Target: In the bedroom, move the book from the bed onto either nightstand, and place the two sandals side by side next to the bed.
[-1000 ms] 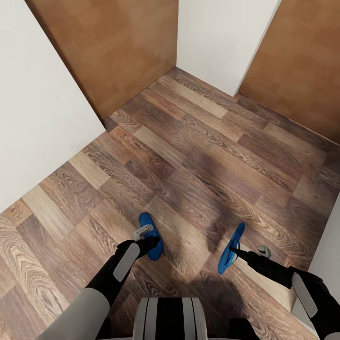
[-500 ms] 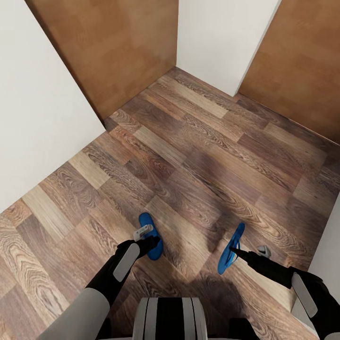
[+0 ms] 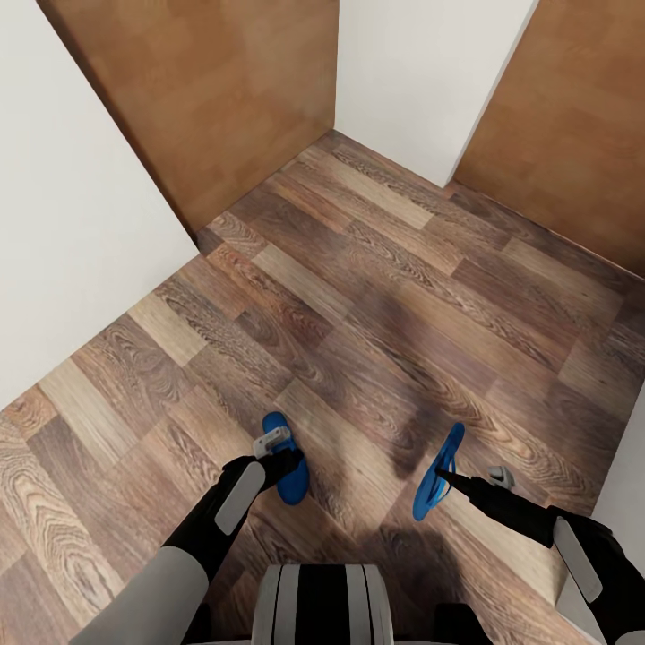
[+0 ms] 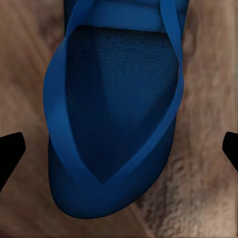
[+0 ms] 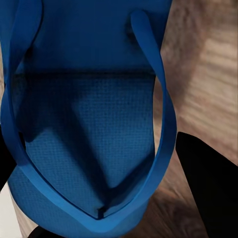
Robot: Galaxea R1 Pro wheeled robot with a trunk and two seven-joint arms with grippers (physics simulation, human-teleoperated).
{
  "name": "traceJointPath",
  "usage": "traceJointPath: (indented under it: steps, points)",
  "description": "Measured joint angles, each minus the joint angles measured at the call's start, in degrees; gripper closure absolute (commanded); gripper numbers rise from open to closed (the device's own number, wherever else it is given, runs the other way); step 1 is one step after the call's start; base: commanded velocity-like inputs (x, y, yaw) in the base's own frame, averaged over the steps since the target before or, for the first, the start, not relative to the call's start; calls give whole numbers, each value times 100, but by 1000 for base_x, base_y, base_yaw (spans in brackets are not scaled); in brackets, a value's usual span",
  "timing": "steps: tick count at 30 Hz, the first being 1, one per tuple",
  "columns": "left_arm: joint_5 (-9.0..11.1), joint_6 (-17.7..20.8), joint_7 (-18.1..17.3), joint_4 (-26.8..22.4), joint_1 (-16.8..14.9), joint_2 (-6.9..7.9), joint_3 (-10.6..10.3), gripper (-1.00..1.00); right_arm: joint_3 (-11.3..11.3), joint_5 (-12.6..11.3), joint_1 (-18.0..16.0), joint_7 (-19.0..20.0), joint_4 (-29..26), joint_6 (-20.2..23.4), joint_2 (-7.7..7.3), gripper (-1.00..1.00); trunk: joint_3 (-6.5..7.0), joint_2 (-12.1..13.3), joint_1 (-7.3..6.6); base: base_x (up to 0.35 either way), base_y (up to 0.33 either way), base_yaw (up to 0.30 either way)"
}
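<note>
One blue sandal (image 3: 288,466) lies flat on the wood floor, toe towards me. My left gripper (image 3: 279,451) hangs just over it, open; in the left wrist view its dark fingertips (image 4: 11,151) stand wide of that sandal (image 4: 116,124) on both sides, touching nothing. The other sandal (image 3: 437,475) is tipped up on its edge, and my right gripper (image 3: 445,477) is shut on it. The right wrist view has this sandal (image 5: 84,129) close up, with a black finger (image 5: 208,188) against its strap side. The book, bed and nightstand are out of view.
White wall (image 3: 81,224) runs along the left and a white wall corner (image 3: 421,81) stands ahead. Brown doors (image 3: 215,90) (image 3: 573,125) flank that corner. A pale surface (image 3: 627,466) borders the floor at the right. Plank floor (image 3: 358,305) stretches ahead.
The head view has shifted slightly. The floor and the left sandal slid a little towards me together, under the left gripper. The right sandal stayed with its gripper.
</note>
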Motion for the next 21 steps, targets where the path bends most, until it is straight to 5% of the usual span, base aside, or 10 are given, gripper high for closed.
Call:
traceJointPath:
  steps: [21]
  points:
    - [1,0,49,10,0,7,-6,-100,0,-1,0,10,-3,0,0,100,0,0,0,4,0,0]
